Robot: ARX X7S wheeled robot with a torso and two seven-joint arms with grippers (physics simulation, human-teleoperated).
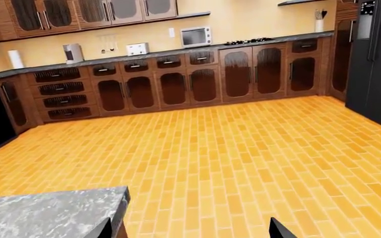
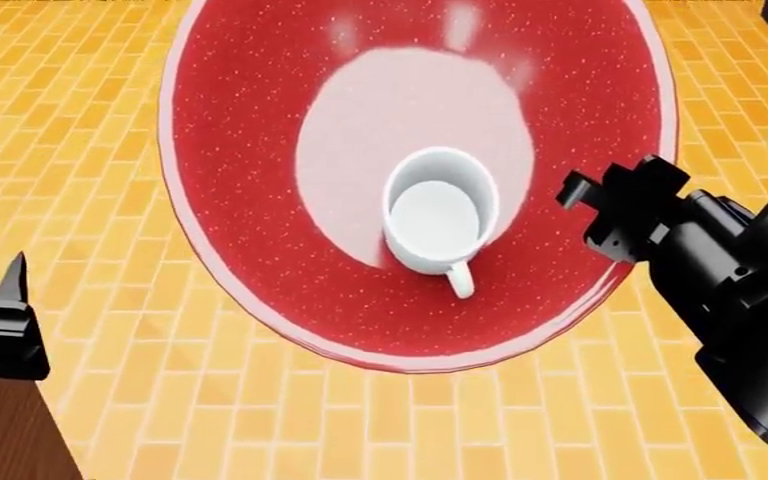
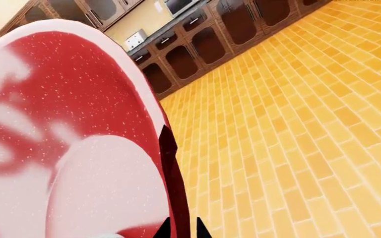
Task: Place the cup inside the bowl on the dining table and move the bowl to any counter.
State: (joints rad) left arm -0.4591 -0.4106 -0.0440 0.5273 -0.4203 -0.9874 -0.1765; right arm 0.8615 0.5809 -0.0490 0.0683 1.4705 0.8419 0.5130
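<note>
Head view has the right claw (image 2: 595, 215) pinching the rim of the red bowl (image 2: 264, 150), which hangs over the brick floor (image 2: 91, 150) with the white cup (image 2: 438, 222) sitting upright inside. Left claw (image 2: 4, 310) hangs near a grey marble table (image 1: 45, 213) corner, prongs spread. Further off, dark-topped cabinets (image 1: 177, 84) line the wall.
</note>
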